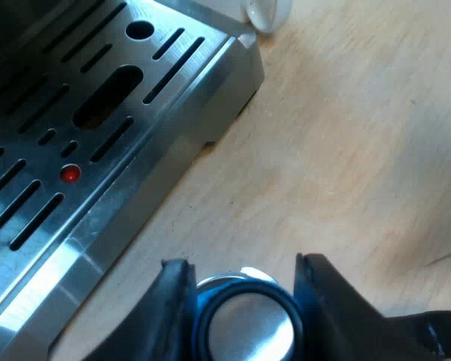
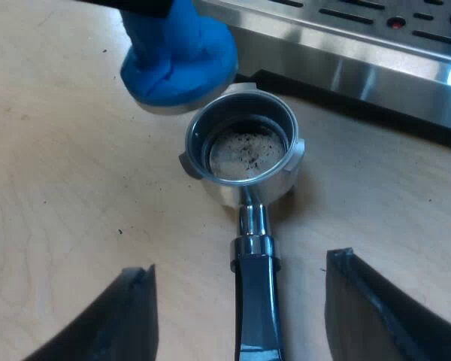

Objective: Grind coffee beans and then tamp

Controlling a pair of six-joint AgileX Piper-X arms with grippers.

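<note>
Two sets of jaws: left jaws clasp the blue tamper (image 2: 180, 64), just beside the holder (image 2: 244, 154) lying on the wooden surface (image 2: 60, 195); right jaws gape wide astride its dark handle (image 2: 255, 301), near the drip tray (image 1: 75, 150).

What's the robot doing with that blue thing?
The left gripper has its jaws closed on the blue tamper, holding it right by the rim of the metal holder, not pressed in yet. The holder lies on the wooden table by the espresso machine, with just some dark specks inside. The right gripper has open jaws either side of the holder's handle, not touching it.
</note>
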